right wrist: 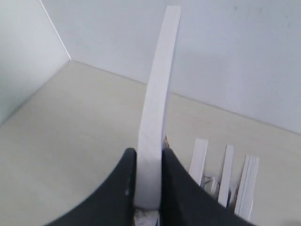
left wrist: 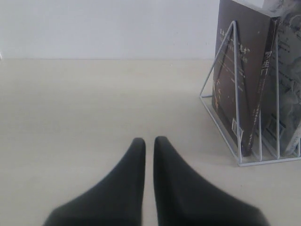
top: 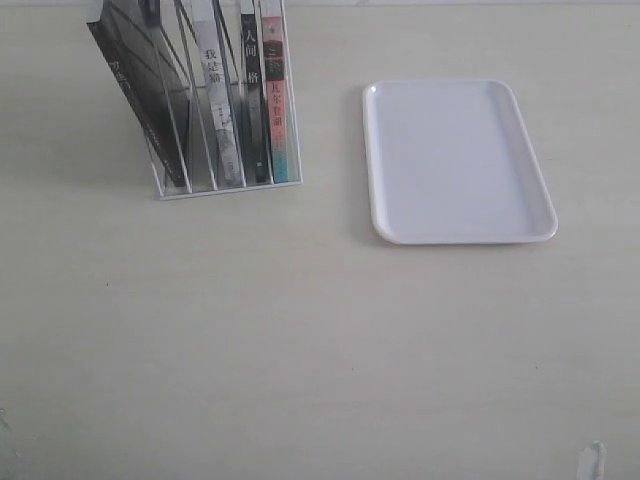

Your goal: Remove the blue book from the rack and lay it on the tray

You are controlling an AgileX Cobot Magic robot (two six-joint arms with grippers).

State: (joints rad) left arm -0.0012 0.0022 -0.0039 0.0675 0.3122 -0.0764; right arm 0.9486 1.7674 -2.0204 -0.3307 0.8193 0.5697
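Observation:
The white wire rack (top: 228,189) stands at the back left with several books in it. At its left end a dark-covered book, the blue book (top: 135,90), leans over; its top runs out of the exterior view. In the left wrist view the same book (left wrist: 237,66) sits behind the rack's end wire (left wrist: 233,84). My right gripper (right wrist: 148,153) is shut on this book's white page edge (right wrist: 157,103). Its fingertip shows at the top edge of the exterior view. My left gripper (left wrist: 149,140) is shut on nothing, low over the table beside the rack. The white tray (top: 455,160) lies to the right.
Three more books stand in the rack: a grey-spined one (top: 218,110), the black-spined one (top: 255,100) and the pink-and-teal-spined one (top: 277,100). Their page edges (right wrist: 225,176) show beside the held book. A pale wall rises behind the table (left wrist: 94,103).

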